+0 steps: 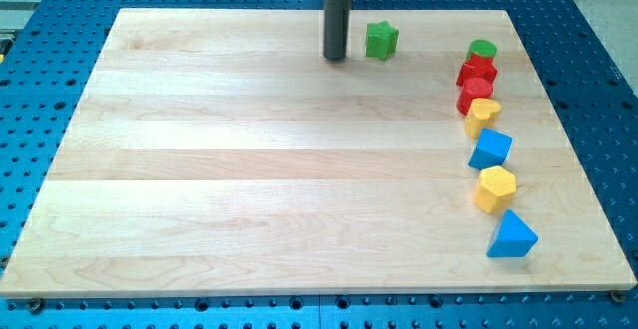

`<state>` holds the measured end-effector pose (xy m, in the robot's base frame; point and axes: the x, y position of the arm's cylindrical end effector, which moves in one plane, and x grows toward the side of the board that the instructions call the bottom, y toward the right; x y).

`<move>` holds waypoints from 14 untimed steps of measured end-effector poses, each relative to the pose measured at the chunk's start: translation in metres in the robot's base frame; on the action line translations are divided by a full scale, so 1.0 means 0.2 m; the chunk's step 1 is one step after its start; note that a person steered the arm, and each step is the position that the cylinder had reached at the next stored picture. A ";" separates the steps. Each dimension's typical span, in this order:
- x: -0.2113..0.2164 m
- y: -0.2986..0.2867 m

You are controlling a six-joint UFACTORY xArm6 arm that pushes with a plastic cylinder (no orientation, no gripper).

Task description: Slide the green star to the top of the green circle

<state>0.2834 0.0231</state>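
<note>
Nearest the view's bottom edge runs the wooden surface, the largest thing here. No pincer shows, only my tip, just left of the green star near the view's top. Down the view's right side runs a column: green circle uppermost, then two red blocks, shapes unclear and perhaps touching, yellow block, blue cube, yellow hexagon, blue triangle.
</note>
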 end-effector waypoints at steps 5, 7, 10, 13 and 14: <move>-0.17 0.60; -0.17 0.96; -0.33 1.43; -0.19 1.18; -0.19 1.10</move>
<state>0.2449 0.2425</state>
